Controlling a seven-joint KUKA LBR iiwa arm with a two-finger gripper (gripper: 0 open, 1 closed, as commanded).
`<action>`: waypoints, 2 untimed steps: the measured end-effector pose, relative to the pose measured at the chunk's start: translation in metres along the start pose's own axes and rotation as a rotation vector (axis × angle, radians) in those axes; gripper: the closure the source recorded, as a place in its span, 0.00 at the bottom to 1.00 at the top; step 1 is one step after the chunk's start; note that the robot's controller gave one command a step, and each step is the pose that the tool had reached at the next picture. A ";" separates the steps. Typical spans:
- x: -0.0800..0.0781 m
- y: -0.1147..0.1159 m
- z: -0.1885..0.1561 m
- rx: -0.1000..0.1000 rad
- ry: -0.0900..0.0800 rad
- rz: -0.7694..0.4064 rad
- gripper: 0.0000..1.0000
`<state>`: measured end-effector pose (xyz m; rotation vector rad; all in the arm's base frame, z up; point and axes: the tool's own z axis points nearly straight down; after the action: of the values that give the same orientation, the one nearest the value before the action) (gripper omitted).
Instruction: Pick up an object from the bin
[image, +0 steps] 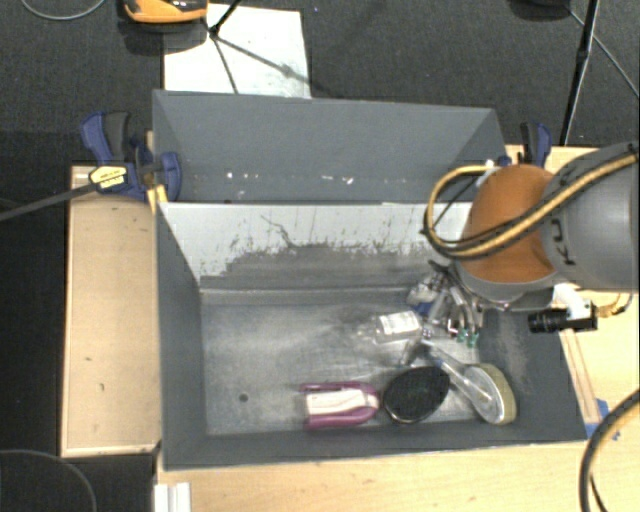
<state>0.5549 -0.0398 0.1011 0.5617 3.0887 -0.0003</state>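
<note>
Jaws, spread unreadable, hang by clear packet (397, 325) near right wall (535, 375); bare floor (265, 365) leftward.

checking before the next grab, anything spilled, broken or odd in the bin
Nothing stands out. The purple and white object, black oval object and clear packet lie loose and look whole on the bin floor near the gripper. The scuffs on its back wall look like plain wear.
</note>
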 end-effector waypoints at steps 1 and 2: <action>0.008 0.018 -0.011 -0.002 -0.002 0.068 0.00; 0.024 0.035 0.027 -0.003 -0.005 0.256 0.00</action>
<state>0.5443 0.0013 0.0739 0.9505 2.9865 0.0036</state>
